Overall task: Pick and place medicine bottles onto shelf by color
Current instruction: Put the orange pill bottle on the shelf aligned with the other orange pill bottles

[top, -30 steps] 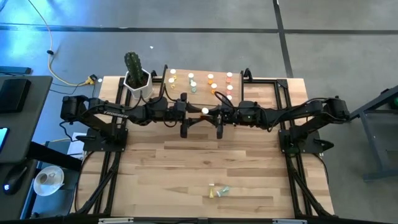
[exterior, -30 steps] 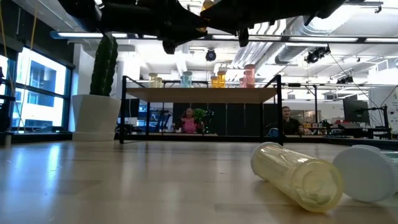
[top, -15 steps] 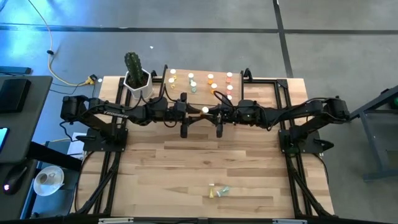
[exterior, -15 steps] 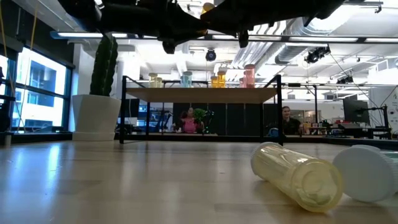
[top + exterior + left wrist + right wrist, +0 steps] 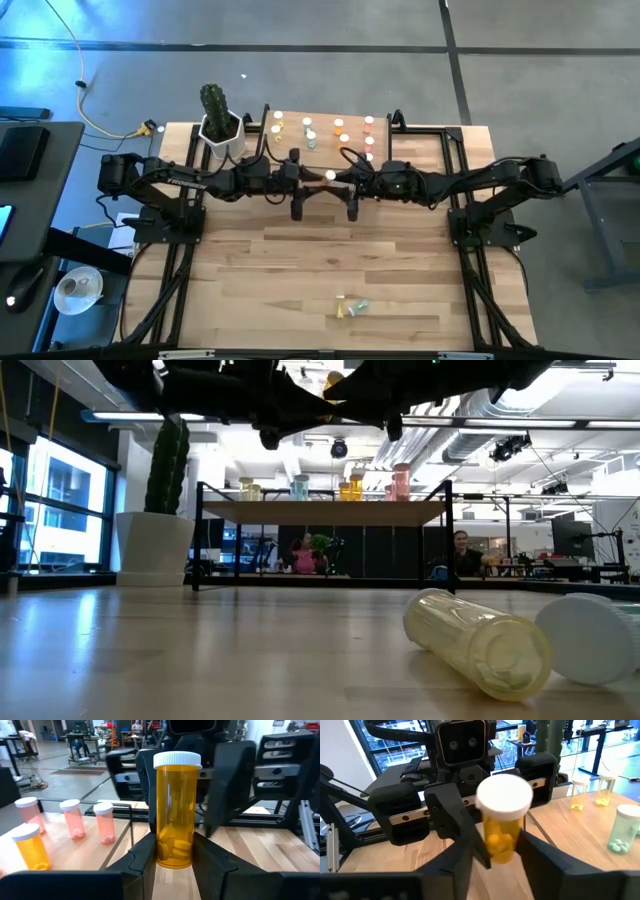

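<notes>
Bottles are what the two arms work with. Both arms meet in the middle of the counter (image 5: 300, 270), just in front of the shelf (image 5: 325, 122). One orange bottle (image 5: 174, 810) with a white cap is up in the air between them, standing upright.

The left gripper (image 5: 172, 857) has its jaws pressed on both sides of the low part of this orange bottle. The right gripper (image 5: 492, 851) faces it from the other side. Its jaws sit on each side of the same bottle, and they have opened off it.

On the shelf stand more small bottles with white caps. Three pink bottles (image 5: 72, 819) stand in a row, and an orange one (image 5: 29, 845) stands near them. Yellow bottles (image 5: 590, 790) and a pale green bottle (image 5: 622, 832) stand there too.

A cactus pot (image 5: 220, 125) stands at the left end of the shelf. At the front of the counter, well apart from the arms, a pale yellow bottle (image 5: 478, 642) lies on its side. Another bottle (image 5: 590, 638) lies just beside it.
</notes>
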Tool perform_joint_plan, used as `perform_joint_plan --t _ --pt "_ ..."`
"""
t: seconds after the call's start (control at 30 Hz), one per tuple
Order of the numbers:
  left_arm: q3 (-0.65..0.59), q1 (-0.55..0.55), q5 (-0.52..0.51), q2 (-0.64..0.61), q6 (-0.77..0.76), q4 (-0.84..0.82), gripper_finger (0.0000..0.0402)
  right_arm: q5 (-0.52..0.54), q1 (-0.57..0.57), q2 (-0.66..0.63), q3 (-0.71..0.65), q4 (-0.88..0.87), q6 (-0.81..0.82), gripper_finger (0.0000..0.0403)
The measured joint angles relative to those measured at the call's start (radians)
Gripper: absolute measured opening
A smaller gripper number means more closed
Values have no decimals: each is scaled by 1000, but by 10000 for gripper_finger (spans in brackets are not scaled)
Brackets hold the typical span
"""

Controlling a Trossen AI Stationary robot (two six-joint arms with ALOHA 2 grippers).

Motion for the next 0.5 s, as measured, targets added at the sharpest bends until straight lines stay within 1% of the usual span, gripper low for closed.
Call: perform_joint_plan --t 0.1,0.23,0.37,0.5 --pt "0 0 -40 0 13 -4 95 3 -4 -10 0 -47 5 179" --pt "3 0 -92 -4 36 -4 95 4 -7 -38 -6 -170 5 210" --pt "3 0 -96 -3 45 -13 96 17 -19 -95 -4 -245 7 224" --pt "3 0 -96 -3 45 -29 97 20 -34 -162 -3 -230 -3 227"
